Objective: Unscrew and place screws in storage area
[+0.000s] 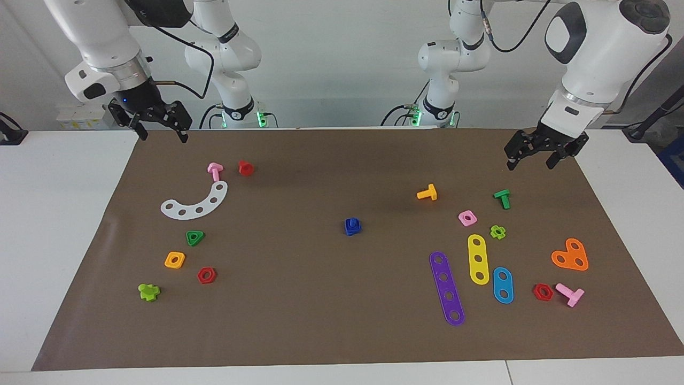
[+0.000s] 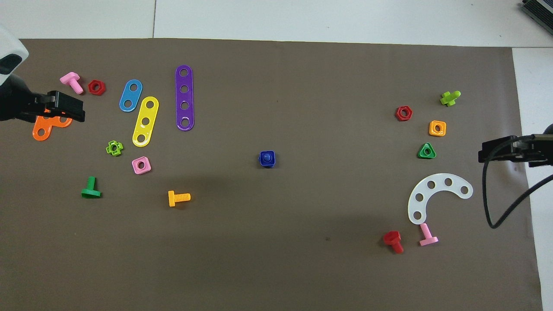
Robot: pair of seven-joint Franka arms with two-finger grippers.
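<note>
**Blue screw at mid-mat, both hands raised at the ends**

The dark-blue screw (image 1: 352,226) sits in a blue square nut at the middle of the brown mat (image 1: 342,331), well apart from both hands. From overhead its shaft shows poking up through the nut; the facing view shows only a stubby blue lump. The storage area (image 1: 187,235), around the white curved strip (image 1: 195,203), lies toward the right arm's end. The facing view shows the right hand (image 1: 163,136) and left hand (image 1: 531,160) whole, aloft, fingers wide, empty.
</note>
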